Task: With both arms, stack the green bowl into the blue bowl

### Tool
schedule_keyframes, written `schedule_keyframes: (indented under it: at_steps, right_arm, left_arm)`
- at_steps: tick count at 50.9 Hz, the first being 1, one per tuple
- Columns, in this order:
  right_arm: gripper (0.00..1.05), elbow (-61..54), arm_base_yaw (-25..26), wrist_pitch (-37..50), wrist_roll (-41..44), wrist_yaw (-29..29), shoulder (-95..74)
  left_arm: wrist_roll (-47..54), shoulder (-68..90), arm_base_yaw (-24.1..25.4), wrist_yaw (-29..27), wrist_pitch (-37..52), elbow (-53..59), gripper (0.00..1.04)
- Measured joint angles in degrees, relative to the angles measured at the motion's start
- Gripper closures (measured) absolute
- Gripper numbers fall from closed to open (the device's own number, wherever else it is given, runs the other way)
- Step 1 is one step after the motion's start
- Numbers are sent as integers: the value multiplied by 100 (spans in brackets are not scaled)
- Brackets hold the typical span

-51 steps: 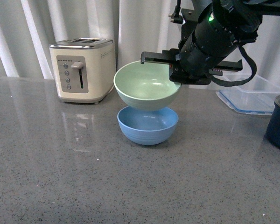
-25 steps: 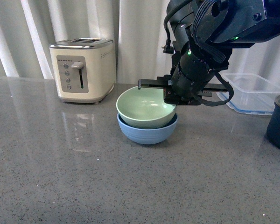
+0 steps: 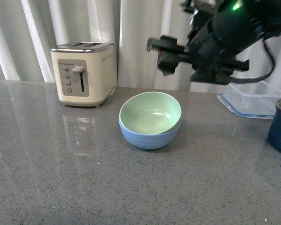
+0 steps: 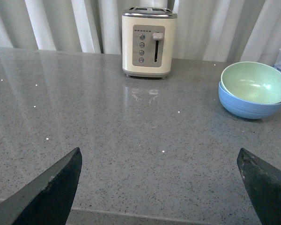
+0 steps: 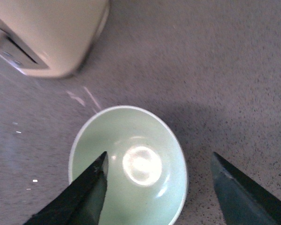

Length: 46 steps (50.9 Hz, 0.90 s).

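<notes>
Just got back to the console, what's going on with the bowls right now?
The green bowl sits nested inside the blue bowl on the grey countertop, leaning slightly rather than level. The right gripper is open and holds nothing; it hangs in the air above the stack. The left gripper is also open and empty, low over the counter, well away from the bowls. A cream toaster stands behind, apart from them. Stacking looks done.
</notes>
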<state>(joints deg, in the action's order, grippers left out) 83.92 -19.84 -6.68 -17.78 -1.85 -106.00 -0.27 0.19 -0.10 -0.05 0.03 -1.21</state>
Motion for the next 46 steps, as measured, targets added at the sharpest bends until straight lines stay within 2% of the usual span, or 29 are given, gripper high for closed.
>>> schedule_keyframes:
  at_steps: [6,9,12,14,15,17,19,21,33,38,43,46]
  right_arm:
    - [21,-1093,361,870,-122,496,999]
    - [9,-2223,809,1998,-197,940,1781]
    - [10,-3512,1191,3220,-201,940,2426]
    - [12,-3971,1287,3611,-125,745,2533]
    - [16,-4238,1279,4061,122,273,2542]
    - [25,-4664,1250,4721,636,-310,2542]
    - [34,-5038,1244,5119,1071,-483,2612]
    - [43,-5344,1272,5302,1335,-496,2782]
    - [78,-6275,1414,5560,1690,-326,3582]
    - [101,-6782,1554,5569,1729,-284,3993]
    - [104,-7027,1613,5560,1757,-179,4286]
    - [104,-7160,1788,5519,1762,127,4465]
  left_arm:
    - [-2,0,0,0,0,0,7]
    - [0,0,0,0,0,0,7]
    - [-2,0,0,-7,0,0,7]
    - [-2,0,0,-4,0,0,7]
    - [-2,-2,0,0,0,0,7]
    - [0,-2,0,17,0,0,7]
    - [0,4,0,15,0,0,7]
    - [-2,7,0,0,0,0,7]
    - [0,2,0,-9,0,0,7]
    - [0,0,0,-7,0,0,7]
    - [0,0,0,-7,0,0,7]
    - [0,0,0,-9,0,0,7]
